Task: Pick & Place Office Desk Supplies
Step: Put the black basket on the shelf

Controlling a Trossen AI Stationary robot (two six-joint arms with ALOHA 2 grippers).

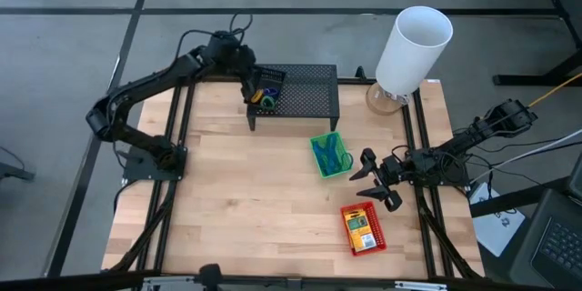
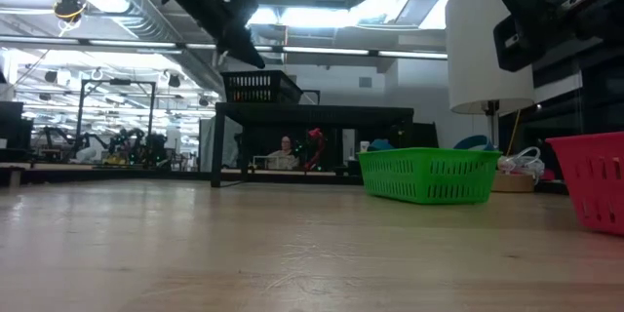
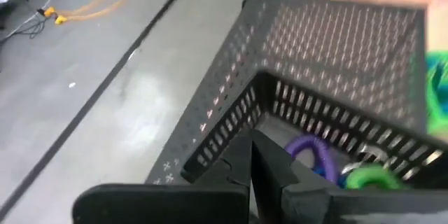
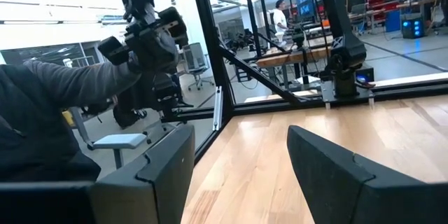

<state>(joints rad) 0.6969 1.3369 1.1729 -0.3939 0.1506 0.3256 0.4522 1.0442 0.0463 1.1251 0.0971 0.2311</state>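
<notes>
Room: a bright workshop is showing beyond the wooden bench (image 1: pixel 255 200), with a person sitting far behind it.
Left hand (image 1: pixel 255 94): it is hovering closed over the black basket (image 1: pixel 266 89), its fingers (image 3: pixel 262 164) pressed together at the basket's wall, gripping nothing that can be seen.
Black basket: it is sitting on the black mesh stand (image 1: pixel 305 86), just under the left hand, holding purple, blue and green rings (image 3: pixel 316 155).
Right hand (image 1: pixel 376 180): it is waiting open and empty.
Green basket (image 1: pixel 329 154): it is lying just ahead of the right hand, long axis tilted diagonally, blue band loops (image 1: pixel 330 156) inside.
Red basket (image 1: pixel 363 227): it is resting just beside the right hand, long axis running toward the bench's front edge, a yellow-and-green pack (image 1: pixel 361 225) lying lengthwise within.
White cylinder (image 1: pixel 414 47): it is standing beyond the right hand.
</notes>
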